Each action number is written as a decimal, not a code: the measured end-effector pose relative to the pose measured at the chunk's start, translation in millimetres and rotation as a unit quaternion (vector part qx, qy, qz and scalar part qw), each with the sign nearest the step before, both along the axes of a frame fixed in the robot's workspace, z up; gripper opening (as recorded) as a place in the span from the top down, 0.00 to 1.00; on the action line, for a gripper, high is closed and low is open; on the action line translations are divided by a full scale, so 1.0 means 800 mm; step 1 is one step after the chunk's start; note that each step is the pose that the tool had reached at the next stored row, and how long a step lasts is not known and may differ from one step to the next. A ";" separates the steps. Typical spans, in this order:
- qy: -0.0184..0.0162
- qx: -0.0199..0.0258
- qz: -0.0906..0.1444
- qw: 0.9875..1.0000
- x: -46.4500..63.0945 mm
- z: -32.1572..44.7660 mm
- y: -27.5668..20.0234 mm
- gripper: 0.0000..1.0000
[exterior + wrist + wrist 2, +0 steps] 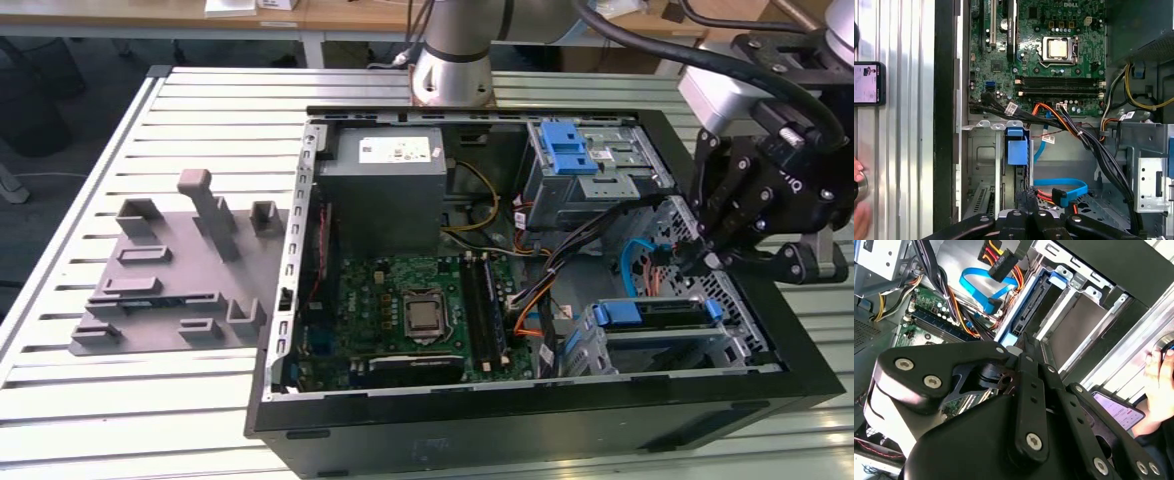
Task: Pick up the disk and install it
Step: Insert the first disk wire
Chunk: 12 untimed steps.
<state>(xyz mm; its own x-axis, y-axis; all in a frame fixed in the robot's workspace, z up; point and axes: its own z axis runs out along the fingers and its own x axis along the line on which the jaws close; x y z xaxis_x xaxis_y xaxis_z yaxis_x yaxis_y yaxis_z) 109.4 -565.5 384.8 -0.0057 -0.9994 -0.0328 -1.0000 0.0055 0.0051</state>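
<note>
The disk (650, 314), silver with a blue plastic frame, sits on edge in the metal drive cage at the front corner of the open computer case (534, 420), on the exterior view's right. Its blue tab shows as disk (1017, 150) and its dark edge as disk (1026, 310). My gripper (697, 266) hangs just above the cage, a little apart from the disk. In both wrist views the gripper (1026, 196) (1026, 337) has its fingers together with nothing between them.
Orange and black cables and a blue ribbon cable (1061, 187) run beside the cage. Inside the case are the motherboard (414, 310), a grey metal box (387, 180) and an upper bay (581, 160). A grey moulded holder (180, 270) lies on the slatted table (80, 380). A phone (868, 82) and a hand (1159, 375) are nearby.
</note>
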 end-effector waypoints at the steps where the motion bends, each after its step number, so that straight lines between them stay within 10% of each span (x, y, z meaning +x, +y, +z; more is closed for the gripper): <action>1: 0.000 0.000 0.000 1.000 0.001 -0.0001 0.0007 0.89; 12: 0.000 0.000 0.000 1.000 0.003 -0.0008 0.0036 0.89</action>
